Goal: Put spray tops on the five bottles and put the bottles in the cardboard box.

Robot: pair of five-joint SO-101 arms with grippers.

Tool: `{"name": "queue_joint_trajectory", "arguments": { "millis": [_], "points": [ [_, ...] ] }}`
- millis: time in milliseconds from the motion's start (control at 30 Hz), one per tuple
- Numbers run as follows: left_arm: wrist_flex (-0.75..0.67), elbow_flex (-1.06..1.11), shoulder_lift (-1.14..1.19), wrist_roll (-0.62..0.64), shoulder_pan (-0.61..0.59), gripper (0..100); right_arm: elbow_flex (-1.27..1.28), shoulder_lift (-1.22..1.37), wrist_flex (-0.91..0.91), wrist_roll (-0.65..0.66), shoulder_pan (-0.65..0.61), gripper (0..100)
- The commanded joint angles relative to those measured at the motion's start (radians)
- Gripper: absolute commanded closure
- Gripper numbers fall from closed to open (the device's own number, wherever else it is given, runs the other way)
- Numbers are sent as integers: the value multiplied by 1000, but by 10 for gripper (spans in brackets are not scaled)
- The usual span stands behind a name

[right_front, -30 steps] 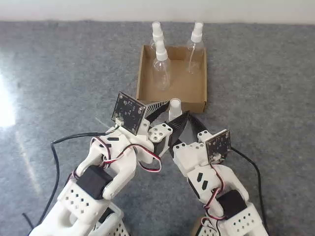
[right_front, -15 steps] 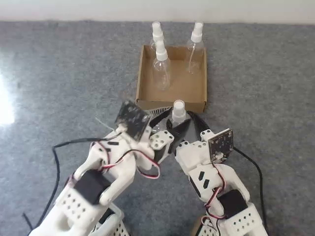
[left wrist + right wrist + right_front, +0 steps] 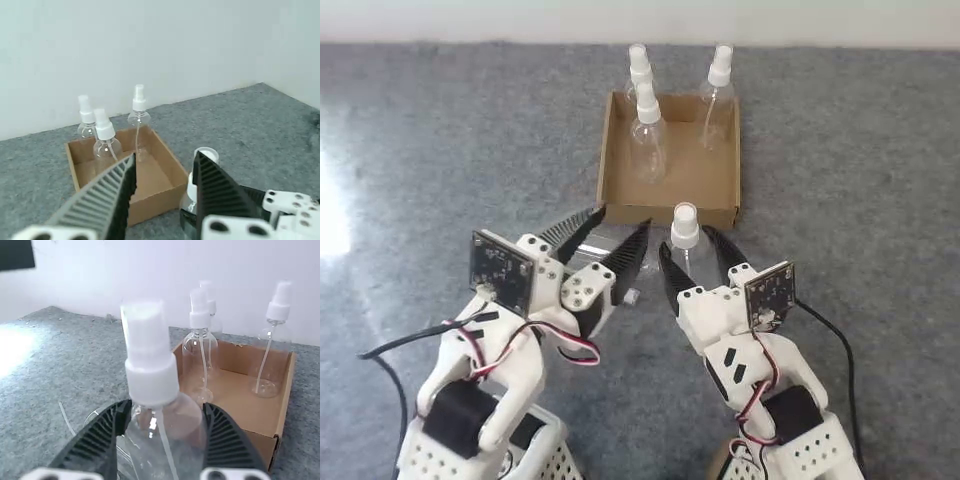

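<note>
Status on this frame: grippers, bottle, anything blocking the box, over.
Left gripper open, clear of bottle. Right gripper shut on capped bottle, upright before cardboard box. Three bottles stand in box; near wall in the path.

Front bottle [image 3: 165,432] base cut off at edge; its spray top [image 3: 147,352] blurred.

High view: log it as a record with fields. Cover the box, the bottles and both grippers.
box: brown cardboard box, open-topped, on the grey table
in box: three clear plastic bottles with white spray tops, all upright
outside box: fourth clear bottle, white spray top on, upright, just in front of the box's near wall
right gripper: shut on the fourth clear bottle's body
left gripper: open, gripping nothing, beside that bottle and apart from it
</note>
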Motion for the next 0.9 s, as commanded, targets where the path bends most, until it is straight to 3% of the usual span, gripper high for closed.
{"name": "queue_joint_trajectory", "arguments": {
  "millis": [0, 333, 533, 867],
  "points": [
    [-3, -44, -14, -8, -58, 825, 20, -2, 1, -12, 12, 909],
    [-226, 24, -15, 196, -365, 829, 18, -2, 1, -11, 13, 909],
    [-153, 79, -15, 195, -520, 829, 18, -2, 1, -11, 13, 909],
    [-150, 289, -15, 192, -721, 827, 15, -2, 1, -11, 62, 909]
  ]
}}
